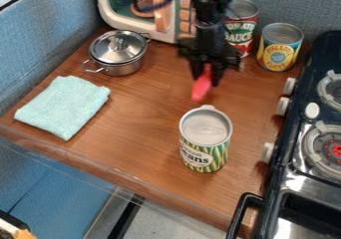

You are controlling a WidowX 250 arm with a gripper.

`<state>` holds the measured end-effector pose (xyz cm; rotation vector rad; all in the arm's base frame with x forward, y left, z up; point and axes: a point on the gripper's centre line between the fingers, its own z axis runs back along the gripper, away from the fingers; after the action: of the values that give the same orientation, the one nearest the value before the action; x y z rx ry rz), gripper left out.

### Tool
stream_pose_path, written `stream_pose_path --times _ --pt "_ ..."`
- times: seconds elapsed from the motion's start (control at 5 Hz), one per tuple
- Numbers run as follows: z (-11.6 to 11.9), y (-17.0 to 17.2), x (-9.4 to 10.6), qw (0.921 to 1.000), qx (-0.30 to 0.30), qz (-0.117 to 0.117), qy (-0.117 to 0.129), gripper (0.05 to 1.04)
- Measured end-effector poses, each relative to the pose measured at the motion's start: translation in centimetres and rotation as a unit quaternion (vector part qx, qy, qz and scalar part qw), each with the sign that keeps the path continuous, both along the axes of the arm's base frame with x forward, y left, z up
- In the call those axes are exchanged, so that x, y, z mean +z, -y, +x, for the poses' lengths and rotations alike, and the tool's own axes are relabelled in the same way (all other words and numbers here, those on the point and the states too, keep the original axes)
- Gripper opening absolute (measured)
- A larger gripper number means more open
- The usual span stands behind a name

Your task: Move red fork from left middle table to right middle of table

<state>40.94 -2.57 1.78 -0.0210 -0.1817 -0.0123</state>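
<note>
One counter [143, 126] spreads beneath your fingers [206, 78], just beyond the beans can [205, 146]. They grip the red fork [201, 89], which hangs below them, long axis steeply downward, so you likely need to lower its free end gently at right middle.

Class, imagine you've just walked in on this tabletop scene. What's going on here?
A black robot arm has its end effector over the wooden table, holding a red utensil, presumably the fork it is meant to move. The utensil points downward, just behind the can with a green-striped label as the camera sees it. The lidded metal pot and the folded light-green cloth lie toward the picture's left, and the stove stands at its right.
</note>
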Motion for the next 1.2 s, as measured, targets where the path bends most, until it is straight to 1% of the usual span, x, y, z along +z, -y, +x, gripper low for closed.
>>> stream_pose_path --times 0.2,0.4,0.6,0.8,1.0,1.2 --pt "-0.3 1.9 -0.1 0.9999 -0.009 0.012 -0.004 0.38" --pt "-0.8 3.1 -1.7 0.9995 0.0 0.012 -0.03 0.38" --pt "-0.3 3.4 -1.8 0.9992 0.019 0.005 -0.035 0.38" --pt "0.1 3.1 -1.4 0.9989 0.035 0.007 -0.03 0.474" --pt "0.0 2.8 -1.3 0.9986 0.041 0.016 -0.028 0.751" --pt "0.6 2.9 1.8 0.9991 0.041 0.008 0.01 0.992"
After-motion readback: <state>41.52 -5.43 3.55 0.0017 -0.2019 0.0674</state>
